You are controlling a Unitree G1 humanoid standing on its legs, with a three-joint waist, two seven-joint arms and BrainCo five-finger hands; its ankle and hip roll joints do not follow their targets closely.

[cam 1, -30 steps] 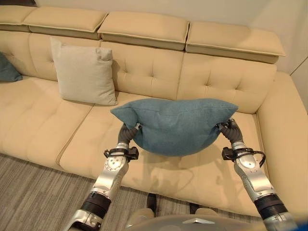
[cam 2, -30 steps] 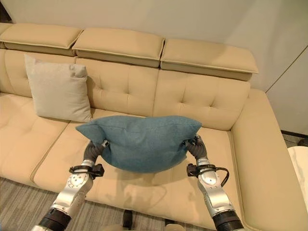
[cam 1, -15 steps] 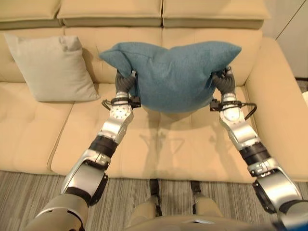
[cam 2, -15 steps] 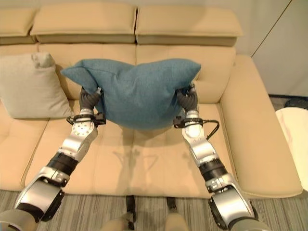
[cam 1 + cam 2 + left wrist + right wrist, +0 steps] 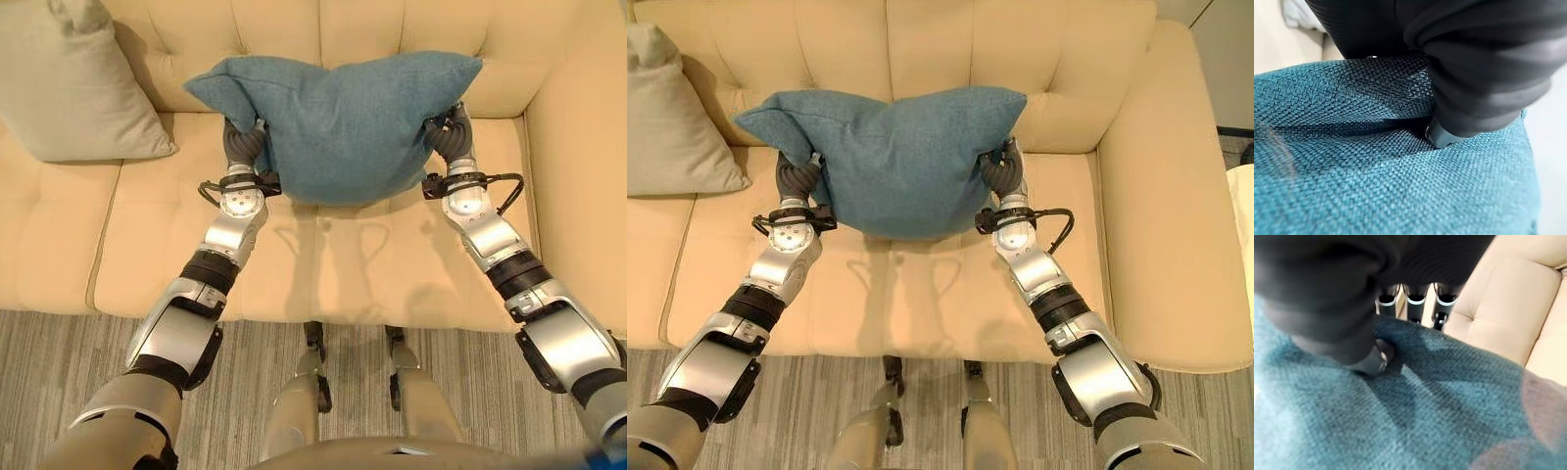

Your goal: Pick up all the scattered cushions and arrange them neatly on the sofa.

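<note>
A teal cushion (image 5: 338,122) hangs between my two hands over the beige sofa's seat (image 5: 353,264), close to the backrest. My left hand (image 5: 242,147) grips its left side and my right hand (image 5: 448,137) grips its right side. In the left wrist view my thumb (image 5: 1442,134) digs into the teal cloth (image 5: 1376,186). The right wrist view has my thumb (image 5: 1371,363) and fingers (image 5: 1413,301) pinching the cushion's edge (image 5: 1400,411). A light grey cushion (image 5: 73,88) leans against the backrest further left.
The sofa's right armrest (image 5: 1171,225) runs along the right side. Grey striped carpet (image 5: 59,382) lies in front of the sofa. Bare seat stretches between the grey cushion and the teal one.
The camera has tilted down and closer to the sofa. Both arms have reached further forward, and the teal cushion now sits lower, nearer the seat and backrest.
</note>
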